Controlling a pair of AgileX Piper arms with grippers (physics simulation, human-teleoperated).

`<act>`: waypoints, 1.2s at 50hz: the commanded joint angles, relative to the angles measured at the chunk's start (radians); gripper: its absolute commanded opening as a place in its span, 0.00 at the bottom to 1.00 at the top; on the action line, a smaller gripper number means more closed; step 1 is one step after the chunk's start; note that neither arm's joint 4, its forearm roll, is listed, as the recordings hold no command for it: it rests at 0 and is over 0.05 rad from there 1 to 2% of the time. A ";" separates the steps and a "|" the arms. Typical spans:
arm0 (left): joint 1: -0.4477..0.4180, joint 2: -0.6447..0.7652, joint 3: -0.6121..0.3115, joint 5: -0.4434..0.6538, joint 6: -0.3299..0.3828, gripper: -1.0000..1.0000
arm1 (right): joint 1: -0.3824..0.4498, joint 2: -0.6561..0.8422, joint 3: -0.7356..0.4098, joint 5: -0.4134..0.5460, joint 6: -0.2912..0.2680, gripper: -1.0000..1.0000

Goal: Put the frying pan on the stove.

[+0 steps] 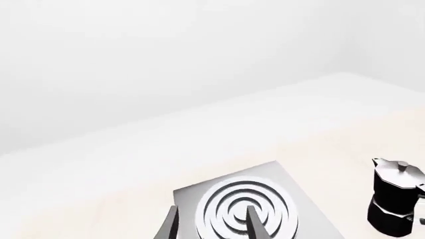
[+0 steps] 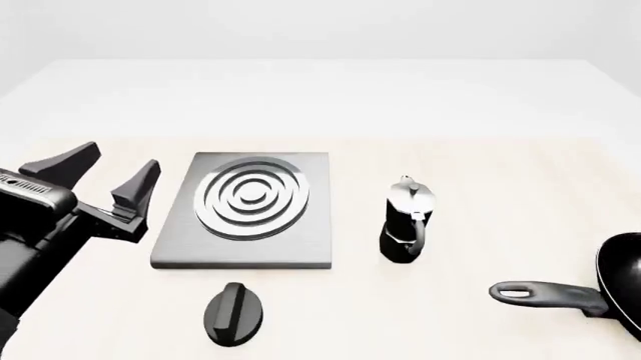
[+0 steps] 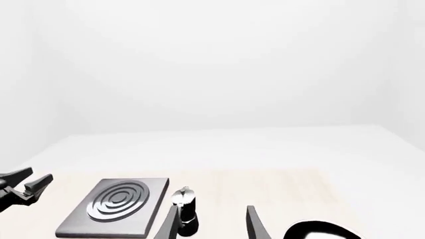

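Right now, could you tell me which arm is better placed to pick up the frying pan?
The right arm. The frying pan lies at the table's right edge, some way off from the right fingers, while the open left gripper hovers beyond the stove.

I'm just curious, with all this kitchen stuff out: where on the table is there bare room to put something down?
The wide strip behind the stove and moka pot is bare. So is the patch between the knob and the frying pan handle. It's tighter between stove and left gripper.
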 commanded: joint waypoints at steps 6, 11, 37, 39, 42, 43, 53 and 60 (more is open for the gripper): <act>-0.106 0.172 -0.160 -0.026 0.005 1.00 | 0.000 0.000 0.025 0.000 0.006 1.00; -0.138 0.217 -0.201 -0.025 0.011 1.00 | 0.003 0.000 0.025 0.000 0.005 1.00; -0.293 0.500 -0.467 -0.020 0.057 1.00 | 0.005 0.000 0.027 0.000 0.015 1.00; -0.298 0.504 -0.474 -0.018 0.059 1.00 | 0.006 0.000 0.027 0.000 0.015 1.00; -0.321 0.527 -0.508 -0.006 0.072 1.00 | 0.005 0.000 0.028 0.000 0.015 1.00; -0.329 0.534 -0.518 -0.002 0.075 1.00 | 0.005 0.000 0.028 0.000 0.016 1.00; -0.398 0.598 -0.614 0.049 0.109 1.00 | 0.005 0.000 0.028 0.000 0.017 1.00; -0.441 0.620 -0.675 0.092 0.127 1.00 | 0.005 0.000 0.030 0.000 0.019 1.00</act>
